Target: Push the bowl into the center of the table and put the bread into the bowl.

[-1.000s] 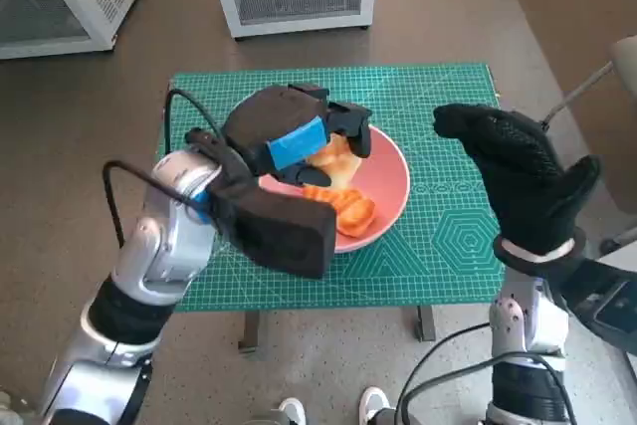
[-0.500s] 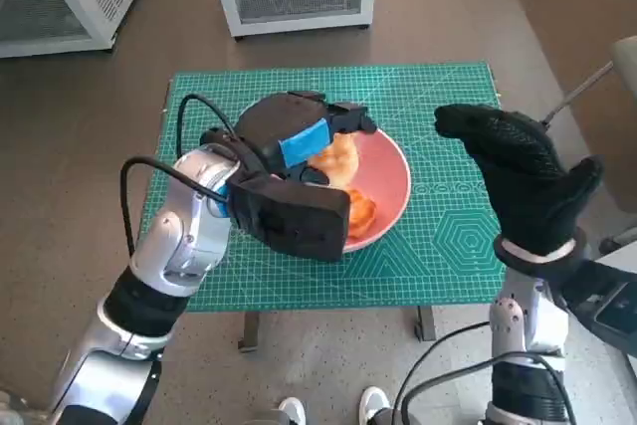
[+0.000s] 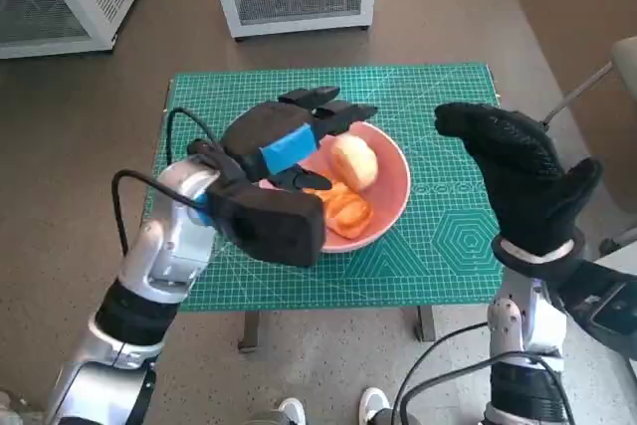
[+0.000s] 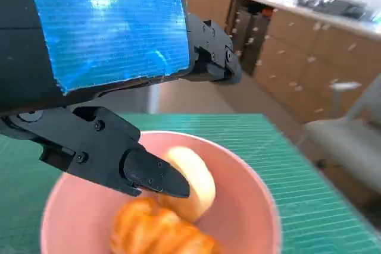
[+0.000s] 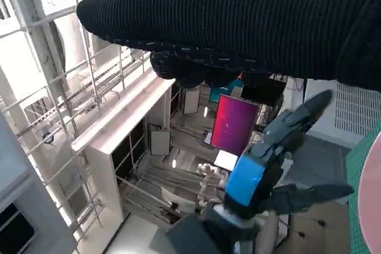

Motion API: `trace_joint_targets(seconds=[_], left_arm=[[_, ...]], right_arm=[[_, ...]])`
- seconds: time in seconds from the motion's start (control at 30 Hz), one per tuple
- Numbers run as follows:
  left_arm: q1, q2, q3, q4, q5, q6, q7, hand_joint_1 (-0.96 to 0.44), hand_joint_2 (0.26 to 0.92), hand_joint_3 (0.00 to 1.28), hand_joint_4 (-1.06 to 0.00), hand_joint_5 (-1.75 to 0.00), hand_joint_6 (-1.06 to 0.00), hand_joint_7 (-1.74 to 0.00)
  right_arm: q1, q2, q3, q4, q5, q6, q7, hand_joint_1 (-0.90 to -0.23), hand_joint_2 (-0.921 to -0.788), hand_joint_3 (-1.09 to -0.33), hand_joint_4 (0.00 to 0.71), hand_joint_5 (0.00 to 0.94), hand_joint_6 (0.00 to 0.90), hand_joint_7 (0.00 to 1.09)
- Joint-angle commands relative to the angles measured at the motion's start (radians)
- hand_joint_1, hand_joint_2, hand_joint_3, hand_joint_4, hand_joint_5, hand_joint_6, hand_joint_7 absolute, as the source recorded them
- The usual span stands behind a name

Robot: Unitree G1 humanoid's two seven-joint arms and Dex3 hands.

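Pink bowl (image 3: 393, 191) with bread (image 3: 354, 161) and croissant (image 3: 343, 210) under spread, empty left robot hand (image 3: 289, 136); right robot hand (image 3: 518, 171) open, aside.

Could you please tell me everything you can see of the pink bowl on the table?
The pink bowl is round, shallow and smooth, plastic by its look, standing upright on the green cutting mat near the table's middle. Inside lie a pale round bread roll and an orange-brown croissant, touching each other. The left hand hovers over the bowl's left side with fingers spread, holding nothing; whether it touches the rim cannot be told.
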Motion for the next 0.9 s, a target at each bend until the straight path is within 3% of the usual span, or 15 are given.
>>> trace_joint_targets(seconds=[0.03,0.3,0.47,0.6,0.7,0.9], left_arm=[[0.039,0.007,0.047,-0.044,-0.07,-0.013,-0.007,-0.4,0.908,0.01,-0.01,0.0,-0.16,-0.06],[0.105,-0.002,0.159,-0.099,-0.232,-0.062,0.008,-0.42,0.904,0.0,0.0,0.0,-0.14,-0.05],[0.144,-0.072,0.259,-0.086,-0.391,-0.185,0.069,-0.45,0.913,0.01,0.0,0.0,-0.15,-0.05],[0.16,-0.149,0.302,-0.084,-0.471,-0.286,0.143,-0.46,0.919,0.09,-0.06,-0.03,-0.19,-0.09],[0.167,-0.188,0.325,-0.064,-0.505,-0.353,0.187,-0.49,0.919,0.21,-0.09,-0.06,-0.07,-0.39],[0.191,-0.236,0.361,-0.002,-0.563,-0.459,0.23,-0.6,0.921,0.36,-0.15,-0.09,-0.01,-0.56]], right_arm=[[-0.001,-0.004,0.002,0.009,-0.018,0.007,-0.017,-0.367,-0.921,-0.482,0.622,0.016,0.139,0.67],[-0.014,-0.011,0.007,-0.029,-0.039,0.023,-0.059,-0.373,-0.921,-0.475,0.548,0.001,0.141,0.68],[-0.035,-0.02,0.004,-0.054,-0.064,0.037,-0.098,-0.381,-0.921,-0.471,0.495,0.0,0.14,0.67],[-0.055,-0.028,0.003,-0.066,-0.082,0.047,-0.132,-0.377,-0.921,-0.444,0.474,0.0,0.152,0.67],[-0.069,-0.032,0.002,-0.07,-0.106,0.044,-0.158,-0.364,-0.921,-0.434,0.467,0.0,0.16,0.67],[-0.094,-0.032,0.0,-0.057,-0.159,0.014,-0.2,-0.376,-0.921,-0.438,0.436,0.0,0.166,0.66]])
